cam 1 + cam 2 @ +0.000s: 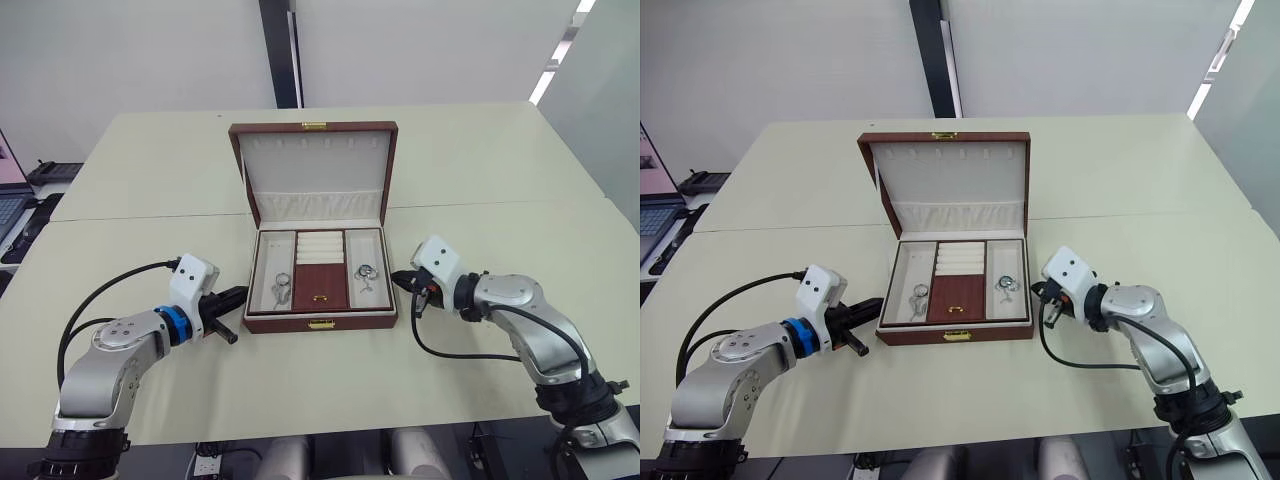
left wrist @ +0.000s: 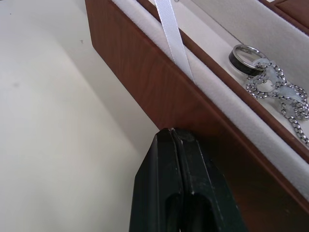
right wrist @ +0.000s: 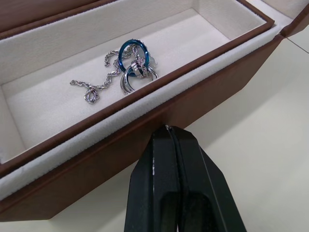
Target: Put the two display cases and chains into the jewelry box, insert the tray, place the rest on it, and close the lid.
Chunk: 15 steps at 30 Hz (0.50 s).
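The jewelry box (image 1: 320, 322) stands mid-table, and its lid (image 1: 315, 170) is upright and open. The tray (image 1: 320, 283) sits inside it. A ring-topped short chain (image 1: 281, 288) lies in the tray's left compartment. A thin chain with rings (image 3: 130, 67) lies in the right compartment. My left gripper (image 1: 236, 296) is shut and empty, its tip at the box's left wall (image 2: 159, 92). My right gripper (image 1: 400, 280) is shut and empty, close to the box's right wall (image 3: 145, 140). The two display cases are hidden.
A laptop (image 1: 10, 200) and dark items (image 1: 50, 172) lie at the table's far left edge. Bare cream tabletop (image 1: 320, 390) surrounds the box in front and on both sides. A white ribbon (image 2: 170, 34) links lid and box on the left.
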Each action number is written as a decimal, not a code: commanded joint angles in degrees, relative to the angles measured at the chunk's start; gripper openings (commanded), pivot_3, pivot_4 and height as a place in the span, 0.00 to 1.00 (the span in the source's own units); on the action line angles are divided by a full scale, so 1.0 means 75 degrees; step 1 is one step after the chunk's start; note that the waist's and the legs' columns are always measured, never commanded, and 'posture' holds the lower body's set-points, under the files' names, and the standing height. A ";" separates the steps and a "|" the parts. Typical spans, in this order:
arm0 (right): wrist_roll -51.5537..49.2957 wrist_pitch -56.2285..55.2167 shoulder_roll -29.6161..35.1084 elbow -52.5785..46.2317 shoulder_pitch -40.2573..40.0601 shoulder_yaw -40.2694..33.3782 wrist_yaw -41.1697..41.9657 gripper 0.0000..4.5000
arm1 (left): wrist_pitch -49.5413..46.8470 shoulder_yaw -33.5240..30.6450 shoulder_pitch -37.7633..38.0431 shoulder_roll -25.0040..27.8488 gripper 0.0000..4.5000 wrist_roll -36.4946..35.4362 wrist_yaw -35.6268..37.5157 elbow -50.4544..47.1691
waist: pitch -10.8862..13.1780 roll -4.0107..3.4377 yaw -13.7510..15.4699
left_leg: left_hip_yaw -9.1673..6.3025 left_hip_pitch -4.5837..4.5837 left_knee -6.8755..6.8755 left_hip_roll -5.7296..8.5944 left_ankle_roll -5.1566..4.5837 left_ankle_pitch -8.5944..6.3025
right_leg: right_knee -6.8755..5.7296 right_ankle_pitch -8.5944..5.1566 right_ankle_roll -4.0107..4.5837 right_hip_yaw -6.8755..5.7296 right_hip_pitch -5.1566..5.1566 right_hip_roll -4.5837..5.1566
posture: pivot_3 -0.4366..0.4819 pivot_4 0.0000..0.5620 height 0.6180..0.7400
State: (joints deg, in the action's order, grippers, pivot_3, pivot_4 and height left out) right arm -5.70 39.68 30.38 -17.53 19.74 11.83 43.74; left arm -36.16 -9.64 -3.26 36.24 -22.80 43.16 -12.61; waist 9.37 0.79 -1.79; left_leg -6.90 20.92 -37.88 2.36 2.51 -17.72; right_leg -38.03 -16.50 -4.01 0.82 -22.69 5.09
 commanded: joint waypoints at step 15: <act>0.0188 -0.0872 0.0430 -0.0560 -0.0786 -0.0822 -0.0897 0.00 | 0.1430 -0.2024 0.0825 -0.0140 0.00 -0.1349 0.0485 -0.0397 | 0.0000 0.0000 0.0003 | 0.0000 0.0001 -0.0001 -0.0003 0.0000 0.0000 | 0.0000 0.0000 0.0000 0.0000 -0.0001 0.0001 | 0.48 0.27 1.00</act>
State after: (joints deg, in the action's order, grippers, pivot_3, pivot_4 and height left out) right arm -5.09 35.53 33.07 -19.99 13.74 7.93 38.14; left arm -26.67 -21.04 2.34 35.48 -28.46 45.03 -11.63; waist 9.37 0.79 -1.77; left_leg -6.90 20.93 -37.88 2.32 2.51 -17.73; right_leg -38.02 -16.50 -4.01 0.82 -22.70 5.10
